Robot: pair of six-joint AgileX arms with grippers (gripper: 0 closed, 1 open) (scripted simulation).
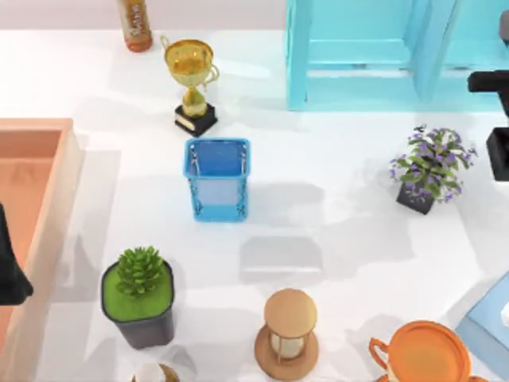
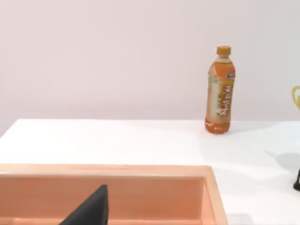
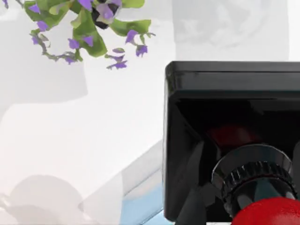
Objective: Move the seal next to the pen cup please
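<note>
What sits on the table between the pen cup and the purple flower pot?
Nothing: in the top view, only bare white table lies between the pen cup and the purple flower pot.

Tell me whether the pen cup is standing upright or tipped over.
Upright. The top view looks straight into the pen cup's square blue mouth, with its mesh walls running down to the table.

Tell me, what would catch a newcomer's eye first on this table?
Probably the blue pen cup standing near the table's middle, with the gold trophy just behind it. In the right wrist view, the seal looms close, its glossy red knob above a black square base. A purple-flowered plant brightens the table's right side, near the right arm at that edge.
</note>
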